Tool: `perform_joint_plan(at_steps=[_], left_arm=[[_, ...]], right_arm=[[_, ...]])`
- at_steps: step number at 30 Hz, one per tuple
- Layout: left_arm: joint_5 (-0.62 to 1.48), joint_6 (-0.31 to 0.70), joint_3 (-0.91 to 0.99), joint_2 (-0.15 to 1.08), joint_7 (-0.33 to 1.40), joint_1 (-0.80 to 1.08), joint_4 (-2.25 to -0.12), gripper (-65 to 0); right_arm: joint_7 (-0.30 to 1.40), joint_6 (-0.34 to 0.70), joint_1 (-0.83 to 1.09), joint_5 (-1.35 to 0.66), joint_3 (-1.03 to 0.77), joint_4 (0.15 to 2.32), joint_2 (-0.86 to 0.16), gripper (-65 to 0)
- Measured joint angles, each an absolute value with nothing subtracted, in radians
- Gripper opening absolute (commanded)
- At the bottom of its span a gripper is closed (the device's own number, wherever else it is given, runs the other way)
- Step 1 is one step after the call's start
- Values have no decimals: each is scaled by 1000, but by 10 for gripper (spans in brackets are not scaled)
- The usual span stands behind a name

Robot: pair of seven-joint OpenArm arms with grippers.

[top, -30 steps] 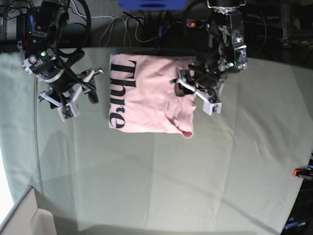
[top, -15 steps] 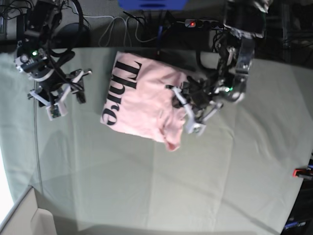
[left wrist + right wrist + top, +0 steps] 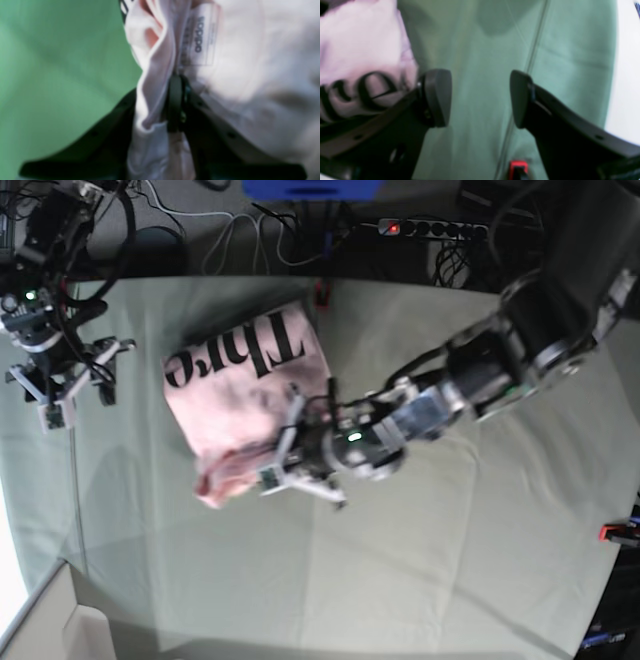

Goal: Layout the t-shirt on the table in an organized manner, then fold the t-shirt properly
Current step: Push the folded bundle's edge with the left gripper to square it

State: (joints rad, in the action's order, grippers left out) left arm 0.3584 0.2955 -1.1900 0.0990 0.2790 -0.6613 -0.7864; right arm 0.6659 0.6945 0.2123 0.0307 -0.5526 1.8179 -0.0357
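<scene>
- The left gripper (image 3: 175, 110) is clamped on the collar fold of the pale pink cotton t-shirt (image 3: 245, 395), bunched on the grey-green cloth table (image 3: 450, 560).
- The right gripper (image 3: 480, 97) hangs wide open, empty, beside the shirt's lettered edge.

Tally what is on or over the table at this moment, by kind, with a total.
Pink t-shirt: 1, bunched on the table
Grippers: 2, the left gripper shut on the t-shirt's fabric, the right gripper open and holding nothing
Red clamps at the table's edge: 3, two at the far edge, one at the right edge
Total: 6
</scene>
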Motion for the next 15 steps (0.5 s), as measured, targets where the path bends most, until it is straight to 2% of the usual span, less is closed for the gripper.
perform_joint_plan(at_steps=[8, 15], left_arm=[[361, 308, -1427, -157, 107, -786, -498, -645], [364, 308, -1454, -142, 101, -796, -425, -645]], right_arm=[[670, 695, 233, 33, -633, 1818, -44, -310], [669, 695, 229, 29, -685, 1818, -47, -310]])
